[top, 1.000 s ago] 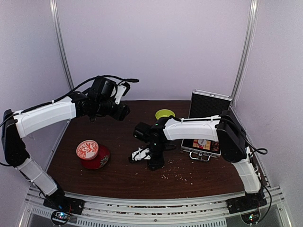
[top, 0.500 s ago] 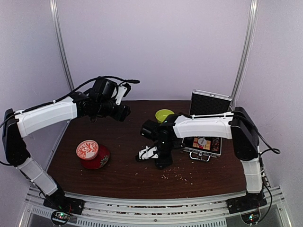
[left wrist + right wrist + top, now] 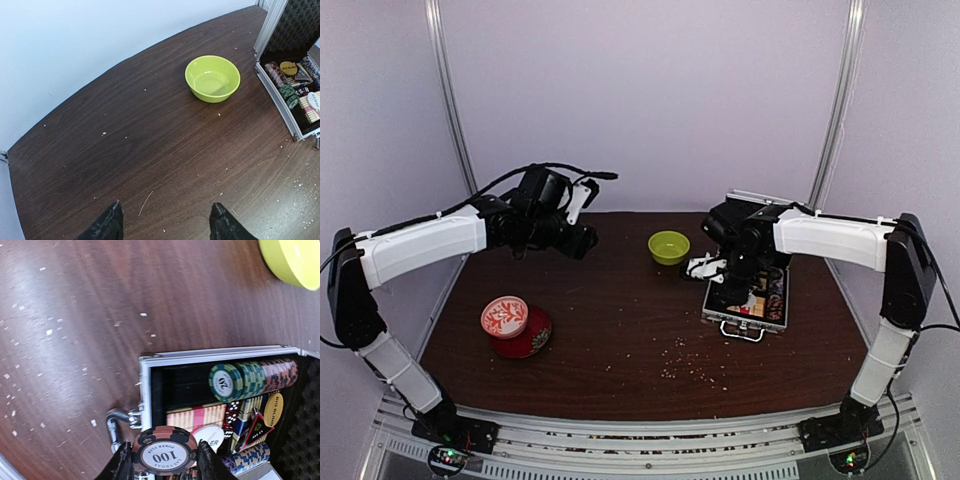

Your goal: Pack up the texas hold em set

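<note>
Step in hand: loading chips into the case (image 3: 741, 323), which lies open by the right edge of the table (image 3: 610, 350). The right gripper (image 3: 165, 463) is clamped on a chip stack (image 3: 164, 449) above its latch side, and the left gripper (image 3: 165, 223) hangs empty with jaws apart. Next, the stack probably needs lowering into the bare slot (image 3: 182, 385) beside the chip row (image 3: 252, 377), then release. The case has a silver rim and black lining, with cards (image 3: 195, 416) and dice (image 3: 231, 415) inside.

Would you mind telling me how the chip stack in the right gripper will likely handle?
The chip stack looks like loose discs pinched in the right gripper, so it may shear apart. Round chips dropped on edge could roll.
</note>
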